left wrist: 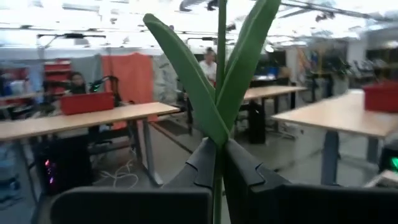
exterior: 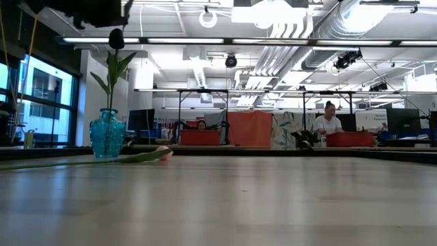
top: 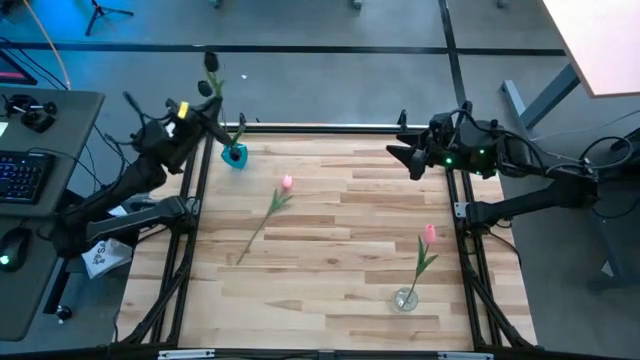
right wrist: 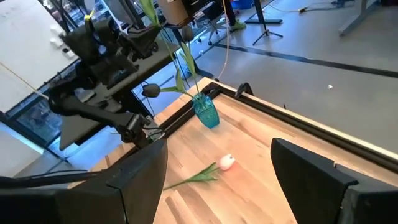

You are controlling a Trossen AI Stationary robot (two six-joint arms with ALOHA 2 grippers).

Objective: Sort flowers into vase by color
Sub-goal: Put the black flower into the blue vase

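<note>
1. The left gripper hangs above the blue vase at the table's far left corner, its fingers pressed together on the stem of a dark tulip. In the left wrist view the stem runs up between the 2 pads and 2 long leaves fan out above them.
2. The relation that matters: the stem's long axis stands close to upright, and its lower end points down toward the vase mouth. In the low view the stem of another dark tulip reaches into the neck of the vase, with the dark head high above. I cannot tell how deep that stem sits.
3. My reading is that the dark flower is nearly placed. The coming move calls for a straight lowering and then a release, keeping the stem in line with the narrow neck.
4. A pink tulip lies flat on the wooden table, just beyond the blue vase toward the centre. Its stem slants away toward the near left edge. It lies nearer the left arm than the right.
5. A 2nd pink tulip already stands in a clear vase at the near right side.
6. The right gripper waits over the far right edge of the table, fingers spread wide and holding nothing.
</note>
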